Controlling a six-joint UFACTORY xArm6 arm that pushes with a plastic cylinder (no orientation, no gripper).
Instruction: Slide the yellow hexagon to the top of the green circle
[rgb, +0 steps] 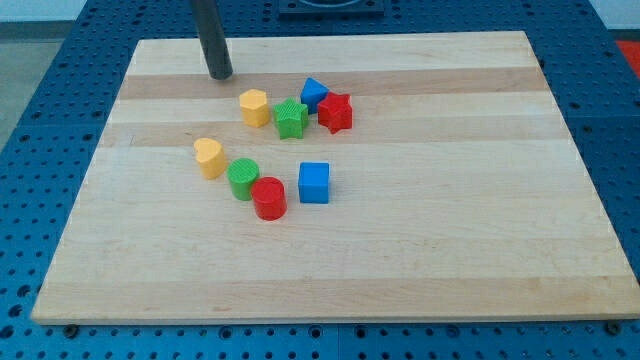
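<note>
The yellow hexagon (254, 107) lies on the wooden board, above the view's middle. The green circle (242, 178) lies below it and slightly to the view's left, touching the red circle (269, 198). My tip (221, 74) rests on the board up and to the view's left of the yellow hexagon, a short gap away from it. The rod rises out of the view's top.
A green star (290, 118) sits right of the yellow hexagon, with a blue triangle-like block (314, 93) and a red star (335, 113) beyond. A yellow heart (209, 157) lies left of the green circle. A blue cube (314, 183) sits right of the red circle.
</note>
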